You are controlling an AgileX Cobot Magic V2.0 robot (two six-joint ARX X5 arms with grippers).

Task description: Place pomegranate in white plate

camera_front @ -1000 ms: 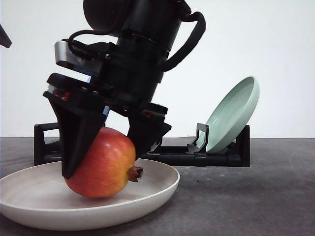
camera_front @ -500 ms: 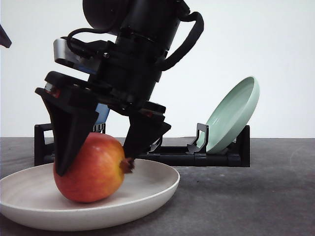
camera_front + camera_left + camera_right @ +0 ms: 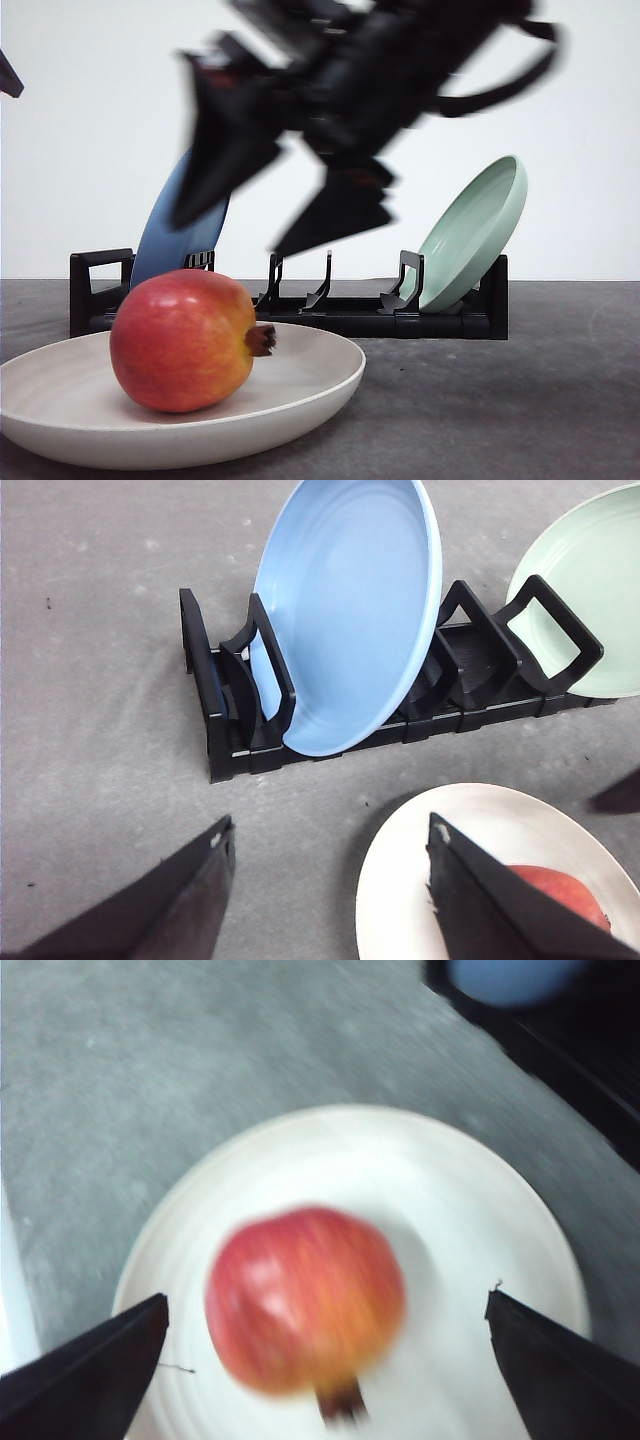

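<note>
Resting on its side in the lower left of the front view, the pomegranate (image 3: pixel 182 340) sits inside the white plate (image 3: pixel 318 378), its small brown crown pointing toward the right of the frame and its underside on the plate's shallow floor. Nothing is touching it: the right gripper (image 3: pixel 278 195) hangs above it in the upper middle of that picture, blurred, with its two dark fingers (image 3: pixel 215 170) spread wide apart and nothing between them. In the right wrist view the same fruit (image 3: pixel 305 1300) lies near the middle of the plate (image 3: pixel 480 1220), and the finger tips (image 3: pixel 85 1375) stand at the lower corners of the frame, far to either side of the fruit and clear of it. The left gripper (image 3: pixel 325 890) shows at the bottom of the left wrist view, its fingers also parted with bare grey table (image 3: pixel 100 630) between them, holding nothing; a sliver of the fruit (image 3: pixel 560 895) and the plate (image 3: pixel 420 870) appear at the lower right there. Behind, a black rack (image 3: pixel 350 315) holds a blue plate (image 3: pixel 170 235) and a pale green plate (image 3: pixel 475 235), both leaning upright and uninvolved. Judging by how things lie, the placing itself looks done: fruit in the right dish, fingers released. What seems left is only for the right arm to clear away, and for the round fruit to settle without rolling toward the rim.
</note>
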